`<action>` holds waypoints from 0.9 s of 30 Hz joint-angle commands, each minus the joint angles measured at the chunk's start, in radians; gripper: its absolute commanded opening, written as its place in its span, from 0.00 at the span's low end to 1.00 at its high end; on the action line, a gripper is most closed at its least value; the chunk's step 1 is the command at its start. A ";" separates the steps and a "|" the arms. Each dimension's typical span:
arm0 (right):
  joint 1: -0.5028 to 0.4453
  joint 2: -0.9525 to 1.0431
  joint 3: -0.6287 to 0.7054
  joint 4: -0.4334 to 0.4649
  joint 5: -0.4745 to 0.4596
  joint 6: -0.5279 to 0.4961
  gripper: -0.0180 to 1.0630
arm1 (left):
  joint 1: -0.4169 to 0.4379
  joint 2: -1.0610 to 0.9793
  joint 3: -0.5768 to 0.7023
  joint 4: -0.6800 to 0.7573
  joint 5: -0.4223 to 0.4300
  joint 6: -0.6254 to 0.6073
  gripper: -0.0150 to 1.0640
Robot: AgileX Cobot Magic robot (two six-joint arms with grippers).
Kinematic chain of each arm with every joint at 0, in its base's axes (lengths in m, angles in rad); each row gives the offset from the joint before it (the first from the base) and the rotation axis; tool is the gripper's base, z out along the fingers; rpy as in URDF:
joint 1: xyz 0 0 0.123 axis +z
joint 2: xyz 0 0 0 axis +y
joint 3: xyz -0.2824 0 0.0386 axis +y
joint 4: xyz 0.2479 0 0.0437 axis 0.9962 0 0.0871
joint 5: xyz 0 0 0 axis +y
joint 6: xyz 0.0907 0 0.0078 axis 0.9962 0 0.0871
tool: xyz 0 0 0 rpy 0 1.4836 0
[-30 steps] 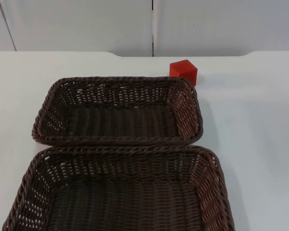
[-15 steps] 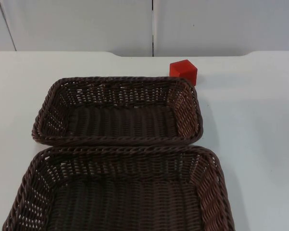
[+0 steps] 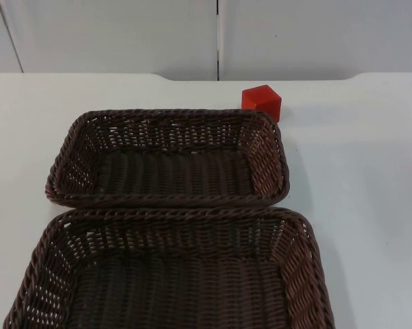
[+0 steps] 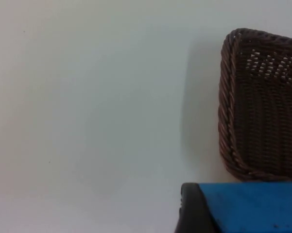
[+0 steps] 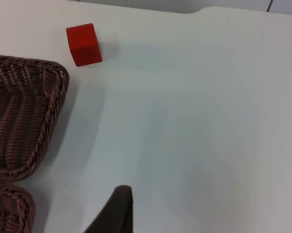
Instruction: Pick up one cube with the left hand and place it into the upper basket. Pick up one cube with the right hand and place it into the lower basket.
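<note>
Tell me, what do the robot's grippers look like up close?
Little of either is in sight. The left gripper ends in a smooth, rounded black tip. The right gripper ends in a dark tip that tapers to a narrow, blunt end. Neither bears visible markings.

No legible text, label, brand, number or sign on anything here.

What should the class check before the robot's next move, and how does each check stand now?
1. Red cube on the white table, outside both baskets: ok.
2. Upper brown wicker basket empty: ok.
3. Lower brown wicker basket empty where visible: ok.
4. Right hand over the table, open path to red cube: ok.
5. Left hand beside a basket, gripping the blue block: ok.
</note>
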 commanded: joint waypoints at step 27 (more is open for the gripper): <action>-0.005 -0.003 -0.008 0.005 -0.004 -0.001 0.99 | -0.030 0.296 -0.252 -0.304 0.046 0.382 0.01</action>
